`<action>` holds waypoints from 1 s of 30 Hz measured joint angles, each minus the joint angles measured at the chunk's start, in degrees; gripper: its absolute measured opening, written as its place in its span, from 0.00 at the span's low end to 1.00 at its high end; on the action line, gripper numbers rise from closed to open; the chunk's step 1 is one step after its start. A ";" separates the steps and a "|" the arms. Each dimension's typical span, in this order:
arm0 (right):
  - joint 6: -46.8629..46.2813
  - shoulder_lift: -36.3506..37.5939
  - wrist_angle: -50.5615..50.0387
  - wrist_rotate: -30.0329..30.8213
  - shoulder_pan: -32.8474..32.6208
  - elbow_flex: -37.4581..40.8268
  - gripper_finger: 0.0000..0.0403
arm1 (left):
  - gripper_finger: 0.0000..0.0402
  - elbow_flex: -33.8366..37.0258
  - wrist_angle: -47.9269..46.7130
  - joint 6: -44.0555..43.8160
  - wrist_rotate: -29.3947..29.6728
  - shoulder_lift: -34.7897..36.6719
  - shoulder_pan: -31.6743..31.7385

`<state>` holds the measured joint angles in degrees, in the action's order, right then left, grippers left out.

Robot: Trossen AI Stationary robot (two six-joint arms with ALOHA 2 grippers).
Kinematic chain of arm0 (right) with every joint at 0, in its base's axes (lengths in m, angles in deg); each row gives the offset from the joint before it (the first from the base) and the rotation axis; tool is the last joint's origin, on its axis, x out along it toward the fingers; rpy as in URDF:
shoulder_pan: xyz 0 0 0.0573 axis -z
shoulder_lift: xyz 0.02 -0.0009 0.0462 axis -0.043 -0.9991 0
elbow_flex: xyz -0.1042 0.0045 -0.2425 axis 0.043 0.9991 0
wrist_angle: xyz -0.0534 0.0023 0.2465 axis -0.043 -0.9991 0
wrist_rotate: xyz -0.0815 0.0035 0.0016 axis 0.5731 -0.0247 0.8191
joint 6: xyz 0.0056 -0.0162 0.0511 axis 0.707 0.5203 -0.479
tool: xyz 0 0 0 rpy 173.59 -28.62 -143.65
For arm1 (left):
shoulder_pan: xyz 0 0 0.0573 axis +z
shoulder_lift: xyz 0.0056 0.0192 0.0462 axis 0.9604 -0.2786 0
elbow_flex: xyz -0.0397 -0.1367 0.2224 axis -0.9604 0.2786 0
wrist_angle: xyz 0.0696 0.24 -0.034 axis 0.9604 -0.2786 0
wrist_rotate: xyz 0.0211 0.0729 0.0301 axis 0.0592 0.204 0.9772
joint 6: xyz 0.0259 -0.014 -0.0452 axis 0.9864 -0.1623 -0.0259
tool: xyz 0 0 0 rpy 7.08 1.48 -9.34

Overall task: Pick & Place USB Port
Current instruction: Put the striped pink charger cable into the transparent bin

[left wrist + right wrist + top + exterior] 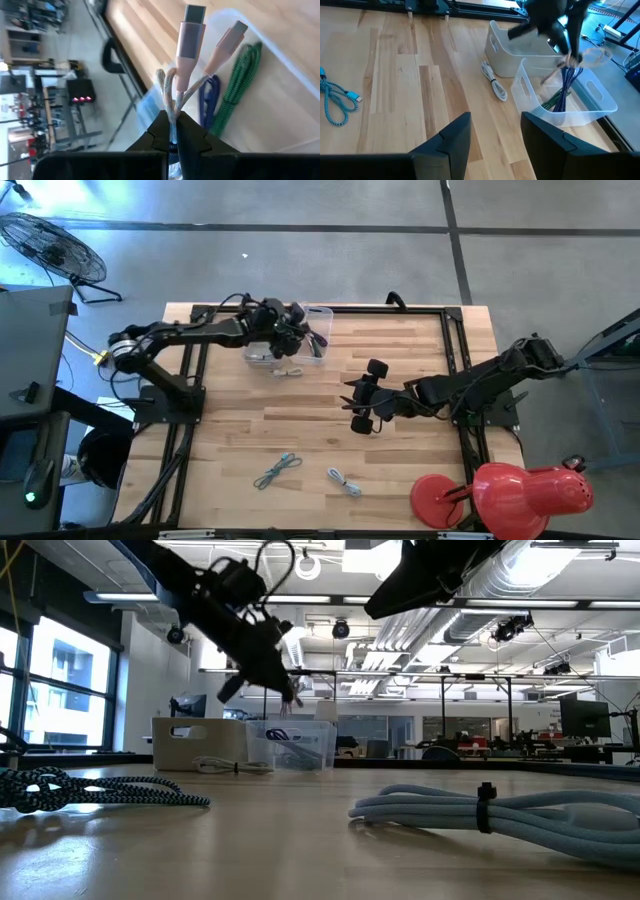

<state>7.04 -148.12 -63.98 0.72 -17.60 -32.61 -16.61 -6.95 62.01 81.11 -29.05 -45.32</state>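
Observation:
My left gripper (174,132) is shut on a bundled pink braided USB cable (190,45) and hangs over the clear plastic bin (285,60) at the table's far edge (322,315). Both connectors of the cable stick out past the fingers, above the green cable (235,95) and the blue cable (207,95) that lie in the bin. The right wrist view shows the same gripper (567,52) over the clear bin (600,105). My right gripper (495,135) is open above the middle of the table (358,402) and holds nothing. My left gripper pinches the pink cable's folded loops (172,107) between its two fingers, several strands together, just behind the two connectors. It comes from above, slanting down toward the bin. The cable is lifted clear, with the connector ends (194,15) sticking out beyond the fingertips.
A white bin (515,45) stands beside the clear one, with a coiled white cable (495,82) on the table before it. A teal cable (278,470) and a pale cable (345,480) lie near the table's near edge. A red lamp-like object (510,490) sits at the near right corner.

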 joint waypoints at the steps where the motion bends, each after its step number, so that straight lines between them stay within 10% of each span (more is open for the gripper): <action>1: -0.01 0.00 0.04 -0.01 0.02 0.00 0.41 | 0.02 0.00 0.36 0.05 0.34 -0.99 0.01; 30: -1.15 0.00 0.10 -1.47 0.17 0.05 0.41 | 0.14 0.00 0.62 -1.04 -2.03 -5.38 0.75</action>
<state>5.89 -148.12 -63.88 -0.75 -17.42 -32.56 -16.61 -6.33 60.97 79.08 -34.43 -44.57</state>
